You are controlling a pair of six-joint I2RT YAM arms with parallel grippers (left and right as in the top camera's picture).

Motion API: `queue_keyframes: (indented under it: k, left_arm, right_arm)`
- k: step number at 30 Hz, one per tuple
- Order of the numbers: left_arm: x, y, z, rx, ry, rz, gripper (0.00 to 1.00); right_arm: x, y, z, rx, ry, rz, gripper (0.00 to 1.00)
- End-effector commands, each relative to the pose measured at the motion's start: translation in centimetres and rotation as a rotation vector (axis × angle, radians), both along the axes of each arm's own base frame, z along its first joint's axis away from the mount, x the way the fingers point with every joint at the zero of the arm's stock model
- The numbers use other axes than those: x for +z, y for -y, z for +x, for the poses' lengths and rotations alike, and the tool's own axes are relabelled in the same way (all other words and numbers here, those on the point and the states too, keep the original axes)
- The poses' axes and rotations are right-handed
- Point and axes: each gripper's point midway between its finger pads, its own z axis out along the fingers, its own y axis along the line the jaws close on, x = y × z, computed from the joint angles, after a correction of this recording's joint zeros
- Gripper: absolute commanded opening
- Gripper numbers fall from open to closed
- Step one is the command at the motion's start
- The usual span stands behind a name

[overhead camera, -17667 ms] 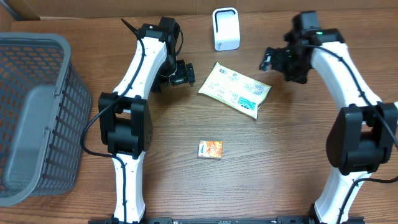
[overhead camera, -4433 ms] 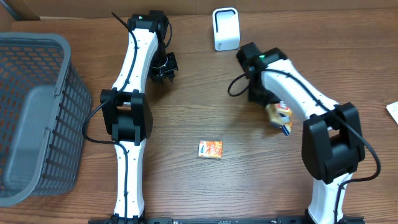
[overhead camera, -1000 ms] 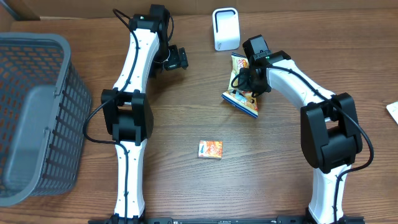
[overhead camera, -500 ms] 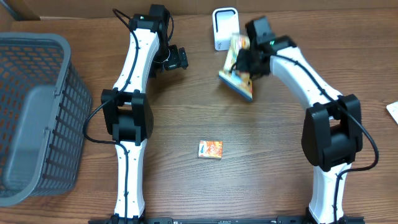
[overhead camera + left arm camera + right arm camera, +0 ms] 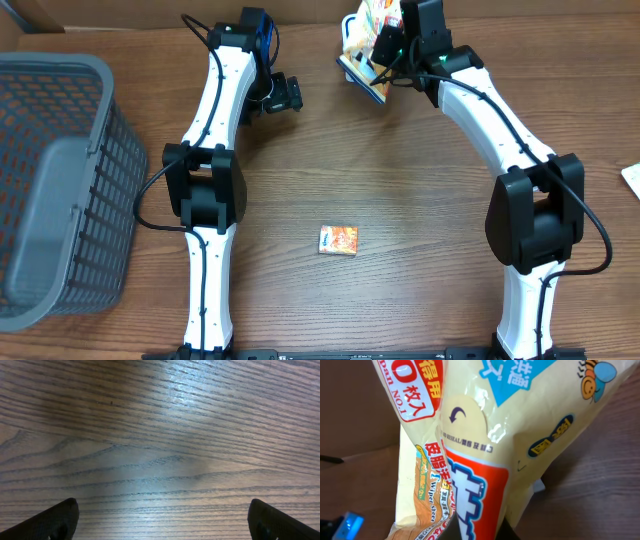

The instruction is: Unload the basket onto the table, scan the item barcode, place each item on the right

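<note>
We note the pouch of wiper sheets held clear of the bench [image 5: 420, 260], at 12 o'clock in the overhead view, with the right hand [image 5: 392, 48] closed on it. The left hand [image 5: 287, 95] hangs at 11 o'clock, spread wide and empty. We judge the pouch light, soft and glossy: the film creases at the grip and could slip or flop. Best hold is probably a flat sealed edge, pinched firmly, with the barcode panel left uncovered and taut.
</note>
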Motion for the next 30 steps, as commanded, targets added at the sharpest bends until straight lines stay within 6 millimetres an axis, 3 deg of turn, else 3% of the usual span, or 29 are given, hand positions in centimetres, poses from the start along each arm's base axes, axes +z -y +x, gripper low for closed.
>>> queue_keyframes:
  k: [1,4,8,13,17,22,24,25,26,30]
  left_arm:
    - [0.2,0.2,0.3,-0.007,0.012,0.006,1.0]
    - [0.2,0.2,0.3,-0.007,0.012,0.006,1.0]
    - [0.2,0.2,0.3,-0.007,0.012,0.006,1.0]
    - [0.2,0.3,0.3,-0.007,0.012,0.006,1.0]
    - [0.2,0.2,0.3,-0.007,0.012,0.006,1.0]
    - [0.2,0.2,0.3,-0.007,0.012,0.006,1.0]
    - [0.2,0.2,0.3,-0.007,0.012,0.006,1.0]
    - [0.2,0.2,0.3,-0.007,0.012,0.006,1.0]
    - [0.2,0.2,0.3,-0.007,0.012,0.006,1.0]
    - [0.2,0.2,0.3,-0.007,0.012,0.006,1.0]
  right_arm:
    - [-0.2,-0.9,0.9,-0.039,0.003,0.078,0.04]
    - [-1.5,-1.4,1.1,-0.036,-0.022,0.11,0.04]
    - [-1.6,-1.8,0.8,-0.016,-0.036,0.12,0.04]
    - [0.7,-1.3,0.6,-0.021,-0.007,0.129,0.04]
    - [3.3,1.4,0.3,-0.062,0.007,0.133,0.04]
    - [6.1,8.8,-0.8,-0.192,-0.024,0.118,0.04]
    - [6.7,14.0,-1.8,-0.295,-0.06,0.1,0.04]
    - [6.8,15.7,-2.1,-0.328,-0.073,0.096,0.04]
    - [6.8,19.5,-3.1,-0.403,-0.104,0.09,0.04]
    - [5.3,29.5,-6.6,-0.615,-0.213,0.068,0.04]
